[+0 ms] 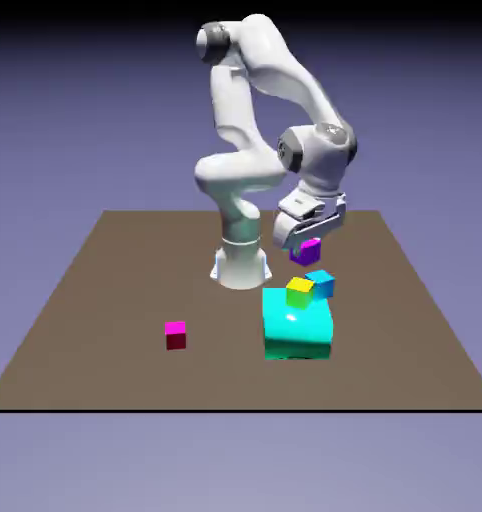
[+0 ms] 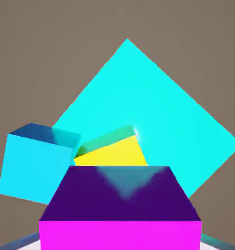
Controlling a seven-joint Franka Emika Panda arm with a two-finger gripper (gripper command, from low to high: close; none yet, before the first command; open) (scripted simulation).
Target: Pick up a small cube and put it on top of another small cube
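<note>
The small cube (image 1: pixel 305 250) with magenta top and purple sides hangs in the air, my gripper (image 1: pixel 307 243) shut on it above the table. In the hand view this cube (image 2: pixel 122 210) fills the bottom and hides my fingertips. Below it sit a small yellow-topped cube (image 1: pixel 300 291) with green sides and a small light-blue cube (image 1: pixel 320 283), close together at the far edge of the big cyan block (image 1: pixel 298 323). From the hand camera, the yellow cube (image 2: pixel 112 154) lies just beyond the held cube, the light-blue cube (image 2: pixel 36 166) to its left, the cyan block (image 2: pixel 153 117) behind.
A hot-pink-topped cube (image 1: pixel 175 334) with dark red sides stands alone toward the exterior view's left. The robot's base (image 1: pixel 240 265) rises near the brown table's (image 1: pixel 105 300) middle, behind and to the left of the cluster of cubes.
</note>
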